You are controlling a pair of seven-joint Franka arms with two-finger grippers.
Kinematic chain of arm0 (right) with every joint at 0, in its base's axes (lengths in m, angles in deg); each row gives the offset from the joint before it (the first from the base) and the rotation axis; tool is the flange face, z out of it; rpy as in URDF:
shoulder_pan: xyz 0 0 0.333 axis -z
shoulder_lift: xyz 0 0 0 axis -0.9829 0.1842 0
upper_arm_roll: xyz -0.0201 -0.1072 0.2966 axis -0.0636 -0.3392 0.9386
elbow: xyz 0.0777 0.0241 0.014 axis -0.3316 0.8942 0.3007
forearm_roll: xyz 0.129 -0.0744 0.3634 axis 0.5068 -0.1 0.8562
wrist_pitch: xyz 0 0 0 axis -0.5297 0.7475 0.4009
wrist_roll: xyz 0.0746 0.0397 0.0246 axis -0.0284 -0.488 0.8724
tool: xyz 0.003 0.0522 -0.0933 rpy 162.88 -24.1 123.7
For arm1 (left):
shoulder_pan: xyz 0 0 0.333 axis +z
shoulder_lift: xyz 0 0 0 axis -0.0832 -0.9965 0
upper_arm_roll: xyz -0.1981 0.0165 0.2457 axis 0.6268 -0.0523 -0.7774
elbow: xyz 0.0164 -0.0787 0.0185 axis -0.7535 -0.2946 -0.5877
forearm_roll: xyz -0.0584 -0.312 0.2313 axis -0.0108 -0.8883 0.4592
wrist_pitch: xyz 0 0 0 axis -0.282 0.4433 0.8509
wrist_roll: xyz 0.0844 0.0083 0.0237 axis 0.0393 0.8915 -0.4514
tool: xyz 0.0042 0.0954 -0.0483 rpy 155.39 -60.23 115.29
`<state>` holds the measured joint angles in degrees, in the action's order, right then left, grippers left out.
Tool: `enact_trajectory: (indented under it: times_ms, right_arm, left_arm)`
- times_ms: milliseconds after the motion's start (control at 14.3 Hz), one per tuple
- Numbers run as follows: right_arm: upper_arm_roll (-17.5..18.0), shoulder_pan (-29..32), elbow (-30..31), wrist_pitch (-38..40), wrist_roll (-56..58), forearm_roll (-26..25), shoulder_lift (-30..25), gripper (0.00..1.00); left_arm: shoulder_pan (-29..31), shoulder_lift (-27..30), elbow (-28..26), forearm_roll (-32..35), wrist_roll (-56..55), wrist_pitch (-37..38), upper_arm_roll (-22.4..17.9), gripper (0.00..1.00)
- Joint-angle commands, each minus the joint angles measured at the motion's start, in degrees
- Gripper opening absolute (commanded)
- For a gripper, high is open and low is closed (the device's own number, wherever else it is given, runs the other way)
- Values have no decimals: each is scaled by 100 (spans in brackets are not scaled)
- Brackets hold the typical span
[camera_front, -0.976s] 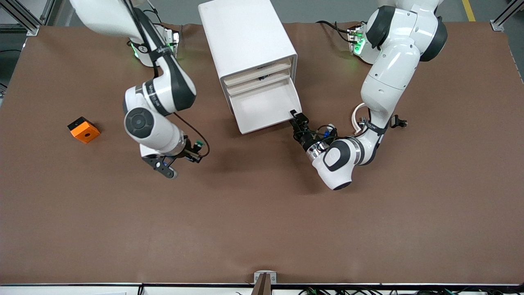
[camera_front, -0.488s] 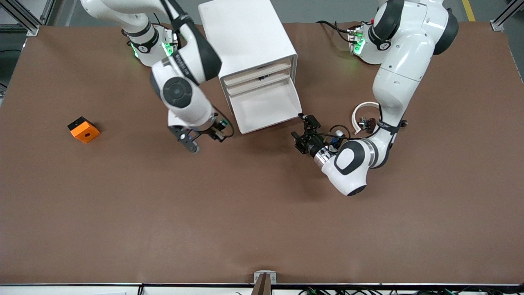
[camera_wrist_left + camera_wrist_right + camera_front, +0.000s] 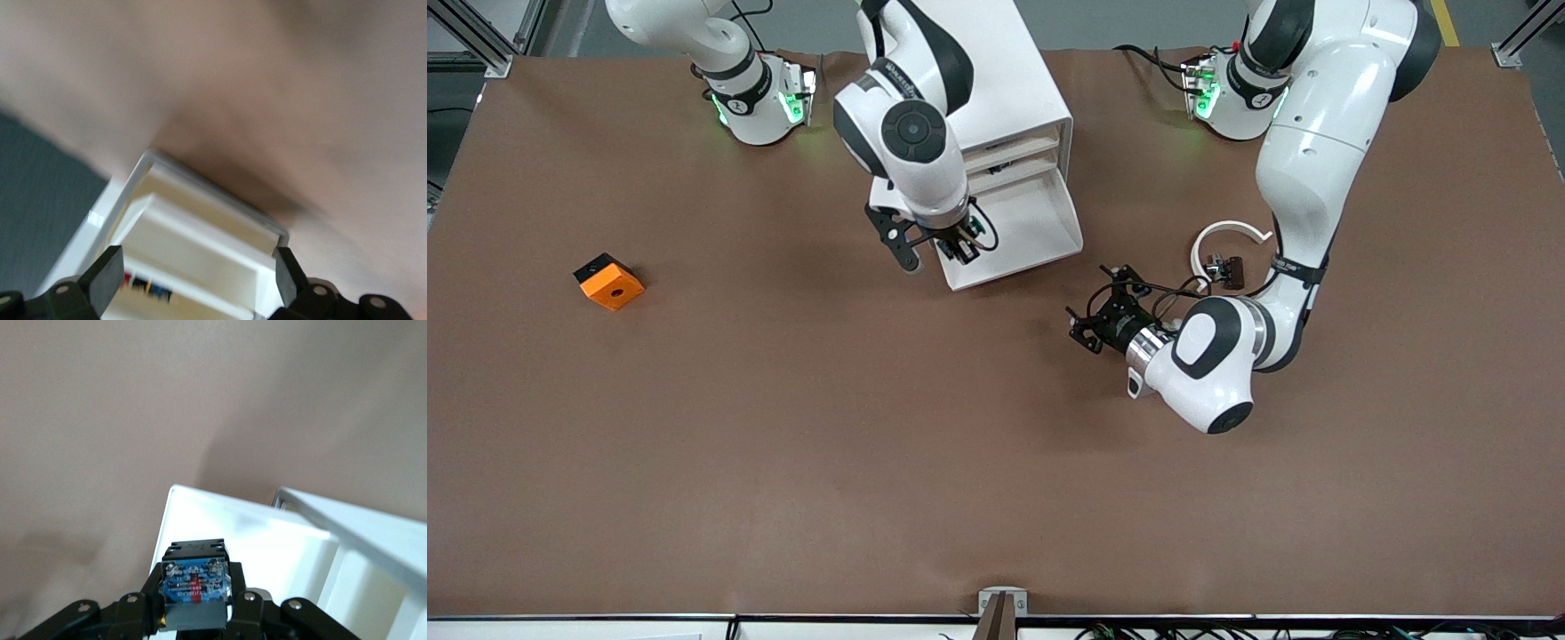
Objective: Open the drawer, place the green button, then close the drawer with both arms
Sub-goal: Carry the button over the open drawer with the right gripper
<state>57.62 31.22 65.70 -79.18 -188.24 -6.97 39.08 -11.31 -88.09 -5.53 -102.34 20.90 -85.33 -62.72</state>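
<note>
Right gripper (image 3: 959, 249) over open drawer (image 3: 1021, 233), clamped on button (image 3: 193, 587). Left gripper (image 3: 1104, 313) spread wide, empty, over table (image 3: 871, 462) near cabinet (image 3: 969, 71).

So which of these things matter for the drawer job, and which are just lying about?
In play:
- drawer, pulled open
- button, held in the right gripper over the drawer
- left gripper, open, over the table beside the cabinet

Lying about:
- orange cube
- white arc
- small black parts

The right pincer (image 3: 951, 244) hangs clamped with wrist pointing down, while the left pincer (image 3: 1104, 313) is spread, low and level.
</note>
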Motion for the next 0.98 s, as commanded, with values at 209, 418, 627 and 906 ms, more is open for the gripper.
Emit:
enact_trajectory:
  times_ms: [209, 418, 627, 906]
  right_arm:
    - [-60, -500, -177, -497, -944, -76, 334, 0]
    - [-60, -737, -299, -675, -1111, -102, 588, 0]
    - [-60, -887, -607, -675, -1305, -163, 957, 0]
    - [-60, -984, -749, -684, -1376, -181, 1125, 0]
  left_arm:
    - [-88, 322, 22, 1296, 1800, -1682, 63, 100]
    - [-334, 376, 22, 1893, 1978, -2412, 19, 100]
    - [-519, 420, 57, 2352, 1978, -2765, -25, 100]
    - [-563, 420, 49, 2458, 1970, -3265, 1, 100]
